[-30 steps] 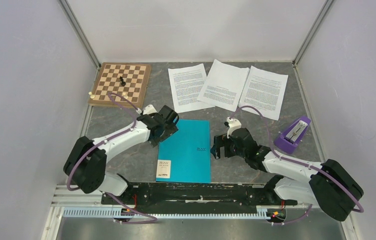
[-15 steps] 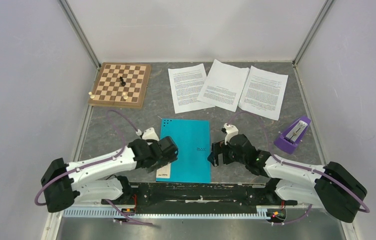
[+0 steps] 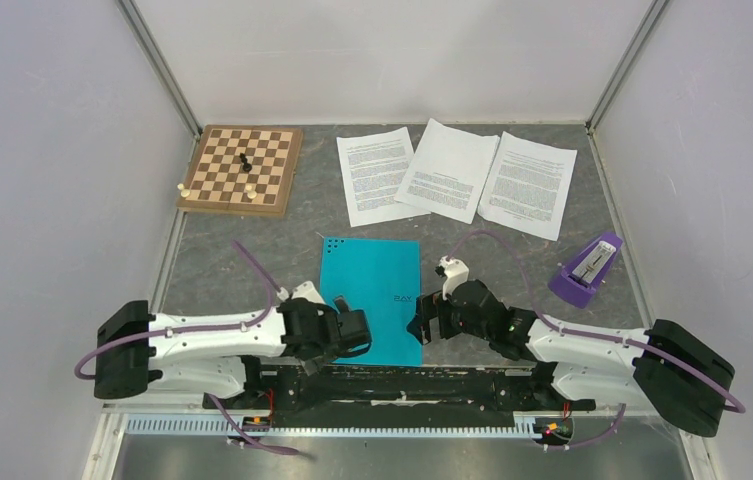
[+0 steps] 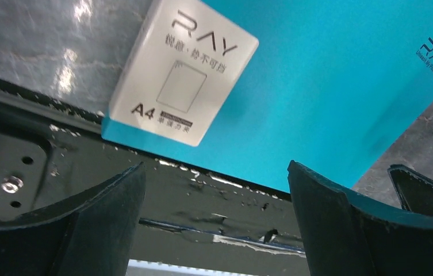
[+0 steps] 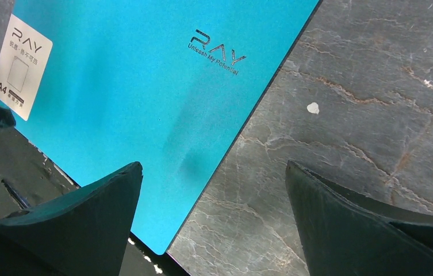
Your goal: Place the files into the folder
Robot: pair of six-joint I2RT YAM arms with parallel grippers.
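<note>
Grey marbled stone forms the worktop [image 3: 252, 250], boxed in by pale walls on three sides. At the lower centre of the overhead view the folder [image 3: 377, 280] lies shut, teal cover up, its near edge reaching the black rail [image 3: 432, 382] that carries the arms. The left hand [image 3: 355, 328] hangs over the folder's lower left corner and hides the white label there. The left wrist view shows that label [image 4: 182, 72] plainly, with the two fingers spread wide and nothing between them. The right hand [image 3: 424, 320] sits at the folder's lower right edge, also gaping and gripping nothing. In its wrist view the fingers straddle the line where teal meets stone.

The files lie in a row at the upper centre and upper right, well apart from the folder: a left sheet [image 3: 374, 175], a middle sheet [image 3: 449, 170] overlapping both neighbours, and a right sheet [image 3: 529, 185]. Their print is too small to read.

A chessboard [image 3: 242, 168] sits at the upper left with a few pieces on and beside it. A purple object [image 3: 584, 270] stands at the right; what it is cannot be made out.
</note>
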